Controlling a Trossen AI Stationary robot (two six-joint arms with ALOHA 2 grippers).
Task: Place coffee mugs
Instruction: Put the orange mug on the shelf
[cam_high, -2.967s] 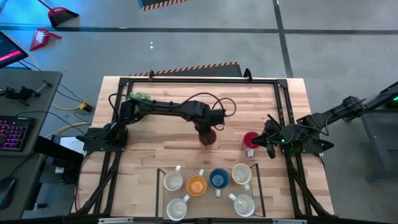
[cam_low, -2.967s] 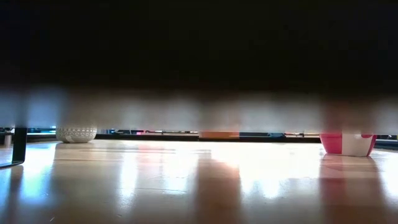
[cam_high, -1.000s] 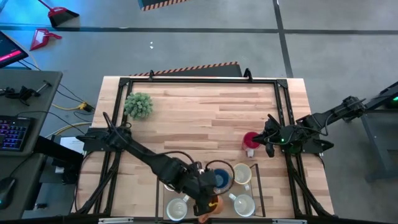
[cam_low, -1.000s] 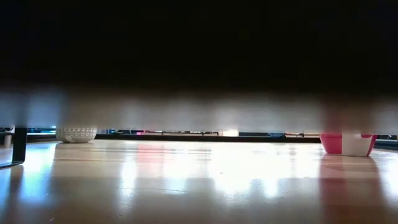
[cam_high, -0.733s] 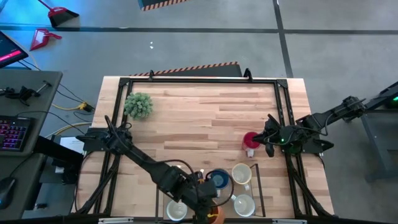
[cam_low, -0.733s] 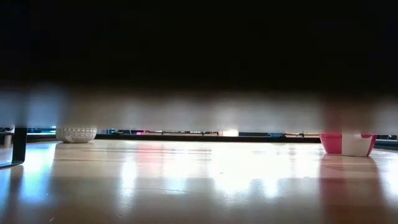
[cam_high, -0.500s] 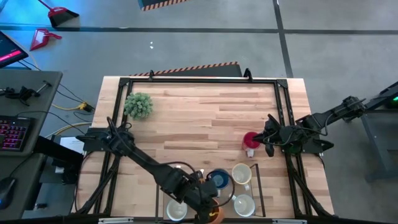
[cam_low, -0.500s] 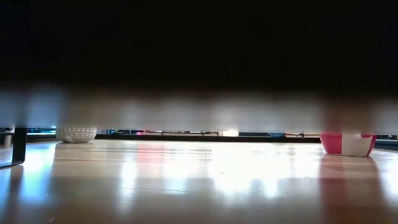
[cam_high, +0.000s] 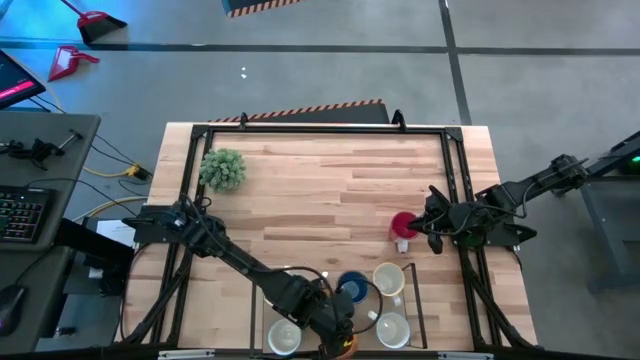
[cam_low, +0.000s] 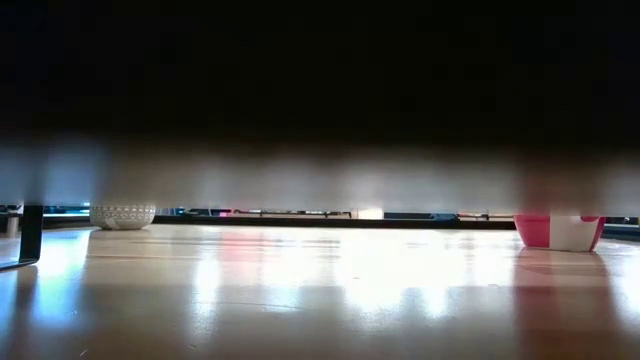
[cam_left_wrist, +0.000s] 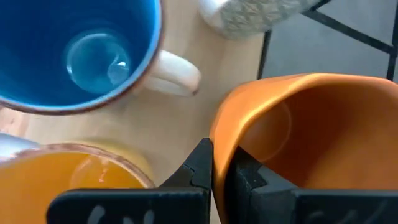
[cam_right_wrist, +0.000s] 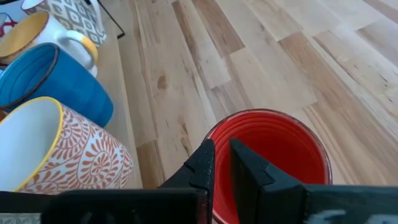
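My left gripper (cam_high: 338, 338) is shut on an orange mug (cam_left_wrist: 311, 137) at the table's near edge, among the grouped mugs. Beside it are a blue mug (cam_high: 352, 289), a second orange mug (cam_left_wrist: 74, 180) and white mugs (cam_high: 388, 280) (cam_high: 392, 328) (cam_high: 283, 336). My right gripper (cam_high: 420, 227) is shut on a red mug (cam_high: 403, 226) at the table's right. The red mug's base stands on the table in the low view (cam_low: 558, 232). My left gripper pinches the orange mug's rim wall (cam_left_wrist: 219, 134), one finger inside the mug and one outside. The mug's opening tips toward the wrist camera. Whether its base is on the table I cannot tell. My right gripper pinches the red mug's rim wall (cam_right_wrist: 219, 134), one finger inside the mug and one outside, coming from the table's right side. The mug stands upright on the table.
A thin black frame (cam_high: 254, 300) on the table bounds the group of mugs near the front edge. A green potted plant (cam_high: 222, 168) stands at the far left; its pot shows in the low view (cam_low: 122, 216). Bare wood lies across the table's middle.
My left gripper has carried the orange mug a little farther toward the table's near edge, up and over to the near row of mugs. My right gripper and the red mug have kept still.
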